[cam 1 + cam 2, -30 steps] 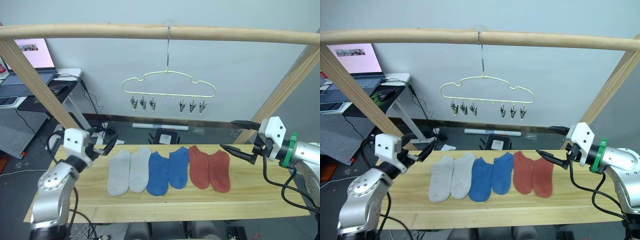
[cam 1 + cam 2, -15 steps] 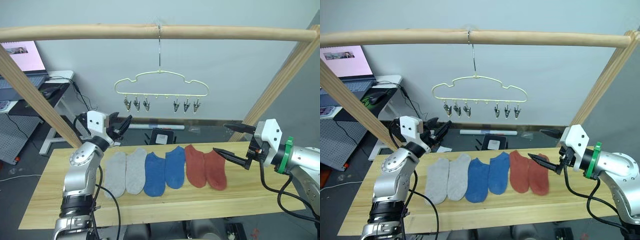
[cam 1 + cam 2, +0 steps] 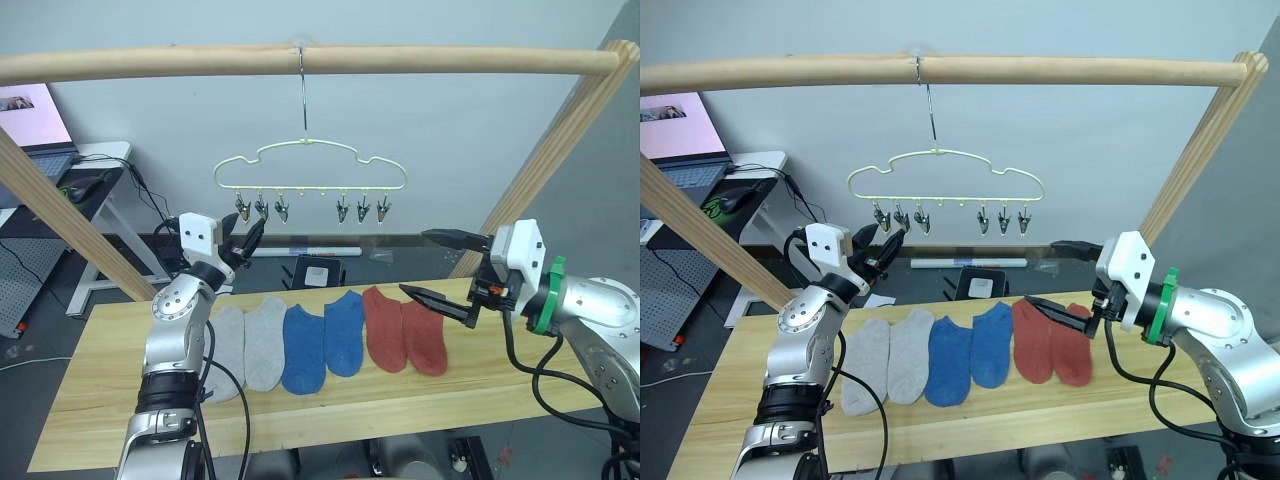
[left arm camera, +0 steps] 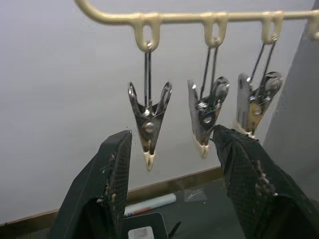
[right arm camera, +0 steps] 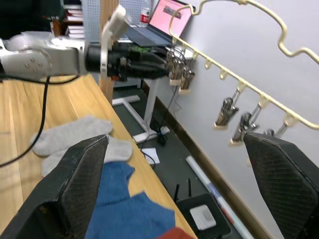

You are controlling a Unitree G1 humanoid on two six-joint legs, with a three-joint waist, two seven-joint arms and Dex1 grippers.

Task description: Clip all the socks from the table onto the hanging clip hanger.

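Left eye view, nearest first: six socks (image 3: 325, 338) in a row on the table (image 3: 90, 400), grey, blue and rust red pairs, none lifted, none clipped. Over the red pair, right gripper (image 3: 436, 268) spread wide, empty, shifted inward from a second ago, when it stood off the row's right end. Farther back but lower, left gripper (image 3: 243, 237) moved mainly sideways to just under the clip hanger (image 3: 310, 170), fingers half open, empty. Left wrist view: leftmost clip (image 4: 148, 122) framed between the spread fingers, not yet pinched. Whole picture also shifted, so part of that is camera motion. Likely meaning: one arm readying a clip, the other staying open above the red socks; no sock hung yet.
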